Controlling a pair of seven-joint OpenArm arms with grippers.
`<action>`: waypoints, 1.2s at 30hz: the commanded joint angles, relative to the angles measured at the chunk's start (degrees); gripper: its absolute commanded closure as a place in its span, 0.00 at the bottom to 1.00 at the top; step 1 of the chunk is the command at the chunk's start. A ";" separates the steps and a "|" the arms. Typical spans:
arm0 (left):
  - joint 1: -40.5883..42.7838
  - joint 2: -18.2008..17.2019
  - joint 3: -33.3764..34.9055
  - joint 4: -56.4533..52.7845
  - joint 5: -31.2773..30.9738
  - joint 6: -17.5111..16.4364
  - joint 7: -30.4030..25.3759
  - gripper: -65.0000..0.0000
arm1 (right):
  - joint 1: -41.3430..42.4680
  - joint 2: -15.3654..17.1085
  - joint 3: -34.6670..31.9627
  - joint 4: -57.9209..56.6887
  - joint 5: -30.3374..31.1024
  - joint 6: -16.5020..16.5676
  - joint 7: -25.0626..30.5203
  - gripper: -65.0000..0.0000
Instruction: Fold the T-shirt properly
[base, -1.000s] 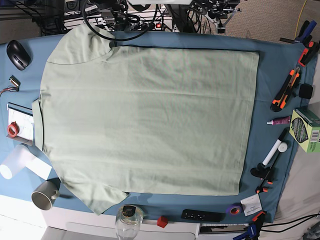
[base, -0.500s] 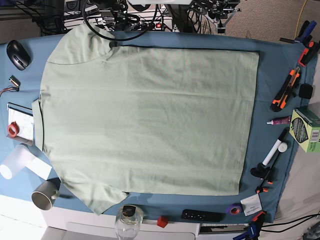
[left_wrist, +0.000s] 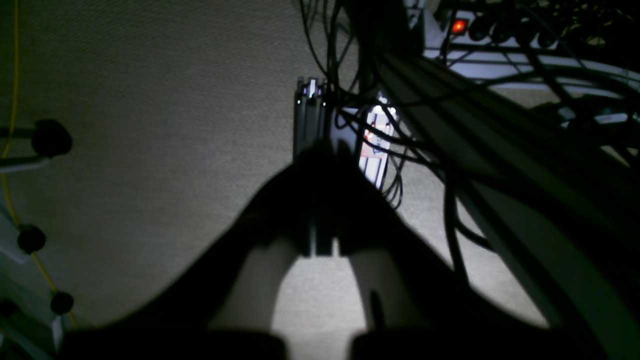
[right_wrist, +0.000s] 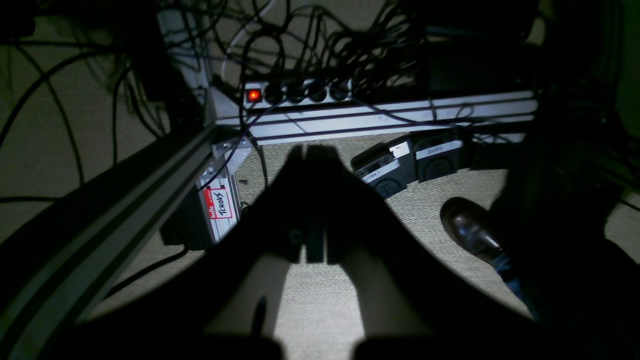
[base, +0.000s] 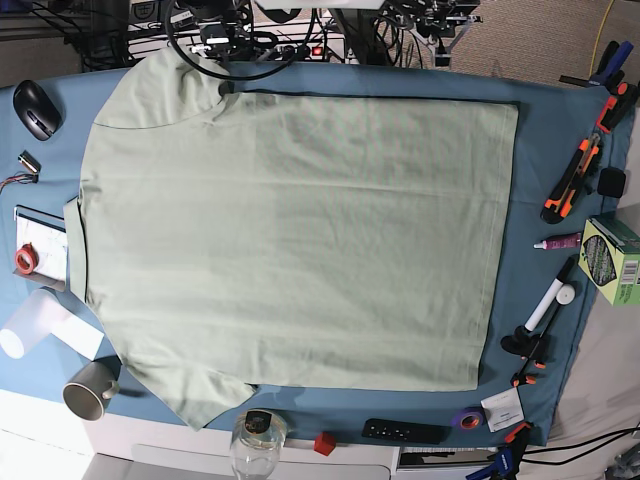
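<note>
Plainly nothing has been folded yet: the large pale sage-green short-sleeved cotton T-shirt (base: 290, 245) lies spread flat across the blue-clothed tabletop (base: 540, 160), its sleeves toward the base view's left and its straight hem toward the right. Nearest the front edge stand a clear glass jar with a dark lid (base: 257, 440), a small red cube (base: 323, 443), a black remote (base: 405, 432) and a grey mug (base: 90, 388), the mug just beside the lower sleeve. A white paper roll (base: 45, 330) and a red tape ring (base: 25, 259) sit close by the shirt's left edge, while orange-handled cutters (base: 572, 180), a white marker (base: 551, 303) and a green box (base: 612, 260) lie beyond the hem. Farther back, a black mouse (base: 36, 108) rests at the corner. Neither arm reaches the cloth: each wrist view looks down at carpet and cables behind the table, where the left hand (left_wrist: 320, 150) and the right hand (right_wrist: 307, 152) both show as dark silhouettes with tips pressed together, clenched on nothing. A sound first fold, I judge, means pinching both layers at a sleeve edge and carrying it inward low and evenly; the mug and roll crowd that side and could be dragged.
</note>
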 joint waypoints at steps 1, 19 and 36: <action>0.81 -0.48 -0.09 0.85 0.33 0.28 -0.26 1.00 | -0.94 0.63 0.09 0.72 -0.33 -0.28 0.02 1.00; 24.68 -8.02 -0.11 35.30 7.15 4.94 3.78 1.00 | -26.01 10.91 0.07 29.68 5.64 -0.22 -0.96 1.00; 56.48 -17.68 -0.11 91.54 18.49 9.44 3.67 1.00 | -54.75 15.39 0.11 82.38 7.48 -0.28 -3.28 1.00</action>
